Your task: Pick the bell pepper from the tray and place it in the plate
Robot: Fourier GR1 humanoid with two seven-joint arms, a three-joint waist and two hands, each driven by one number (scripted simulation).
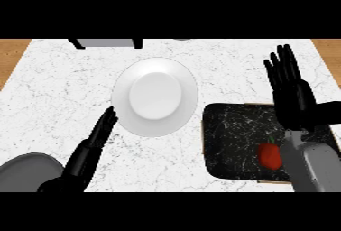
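A red bell pepper lies on the dark tray at the right, partly hidden behind my right forearm. A white plate sits in the middle of the marble counter, left of the tray, with nothing on it. My right hand is open, fingers straight and pointing away, over the tray's far right corner, beyond the pepper. At the lower left my left hand rests open, its fingers near the plate's lower left rim.
A grey round object shows at the lower left beside my left forearm. A grey appliance with black legs stands at the counter's far edge. Wooden floor shows past both side edges.
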